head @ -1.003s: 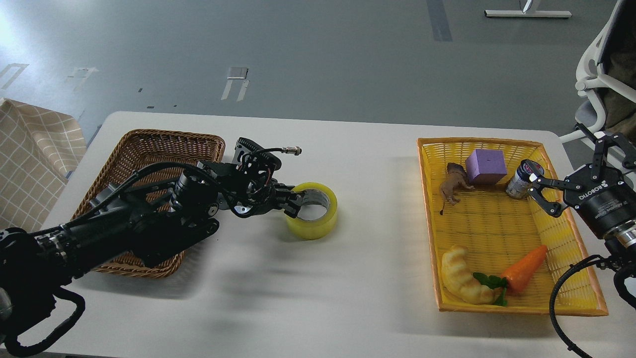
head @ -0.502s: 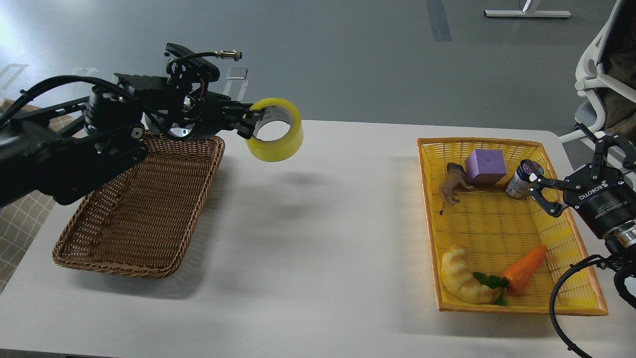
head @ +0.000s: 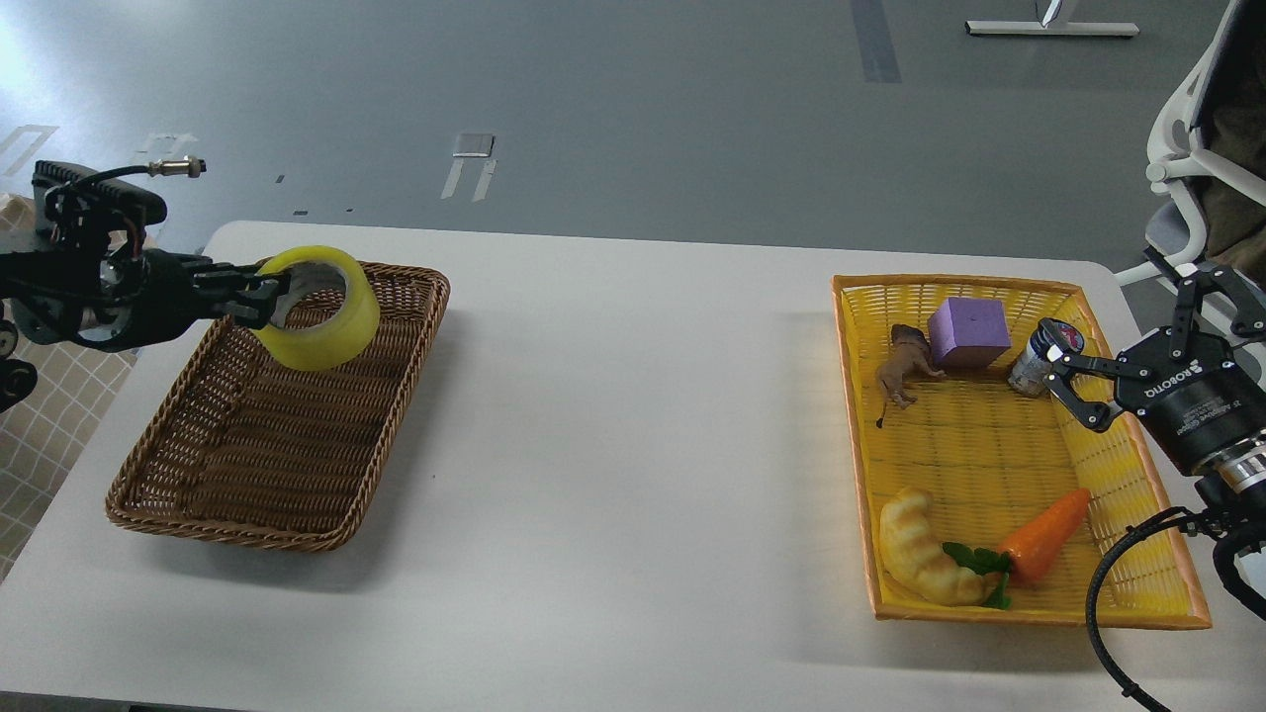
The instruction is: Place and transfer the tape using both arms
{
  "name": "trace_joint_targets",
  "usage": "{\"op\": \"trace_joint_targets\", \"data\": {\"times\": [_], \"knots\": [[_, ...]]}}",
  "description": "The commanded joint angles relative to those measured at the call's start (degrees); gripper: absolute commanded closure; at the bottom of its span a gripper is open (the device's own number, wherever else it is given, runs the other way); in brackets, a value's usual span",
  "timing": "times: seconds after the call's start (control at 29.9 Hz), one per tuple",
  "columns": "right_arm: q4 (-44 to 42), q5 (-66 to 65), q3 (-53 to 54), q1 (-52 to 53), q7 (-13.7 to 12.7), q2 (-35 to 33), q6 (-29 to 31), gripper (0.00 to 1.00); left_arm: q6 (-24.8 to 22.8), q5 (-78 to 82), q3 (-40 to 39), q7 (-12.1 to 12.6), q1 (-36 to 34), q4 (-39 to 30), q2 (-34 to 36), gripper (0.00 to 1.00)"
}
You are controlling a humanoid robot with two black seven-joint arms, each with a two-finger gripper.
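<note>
The yellow tape roll (head: pixel 321 314) hangs in the air over the far part of the brown wicker basket (head: pixel 267 494), held by its rim. My left gripper (head: pixel 259 294) comes in from the left edge and is shut on the roll's left wall. My right gripper (head: pixel 1093 388) is open and empty, hovering over the right side of the yellow basket (head: pixel 989 445), close to a small can (head: pixel 1039 358).
The yellow basket holds a purple block (head: pixel 968 332), a brown toy animal (head: pixel 902 369), a croissant toy (head: pixel 922 550) and a toy carrot (head: pixel 1040 535). A checked cloth (head: pixel 40 396) lies left of the table. An office chair (head: pixel 1202 168) stands at the far right.
My left gripper lifted the tape off the table's middle, then carried it left, over the brown basket. The right arm has barely moved.
</note>
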Motion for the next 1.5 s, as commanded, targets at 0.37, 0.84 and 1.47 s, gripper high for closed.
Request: {"op": "trace_joint_targets", "data": {"times": [0.37, 0.84, 1.47], "knots": [[0.3, 0.0, -0.2, 0.1, 0.0, 0.6, 0.0, 0.01, 5.5, -0.2, 0.0, -0.8, 10.9, 0.8, 0.3, 1.00], [0.3, 0.0, -0.2, 0.2, 0.0, 0.6, 0.0, 0.01, 5.7, -2.5, -0.4, -0.5, 11.0, 4.1, -3.3, 0.40], [0.8, 0.0, -0.2, 0.0, 0.0, 0.7, 0.0, 0.01, -7.0, -42.0, -1.2, -0.5, -9.9, 3.6, -2.1, 0.00]]}}
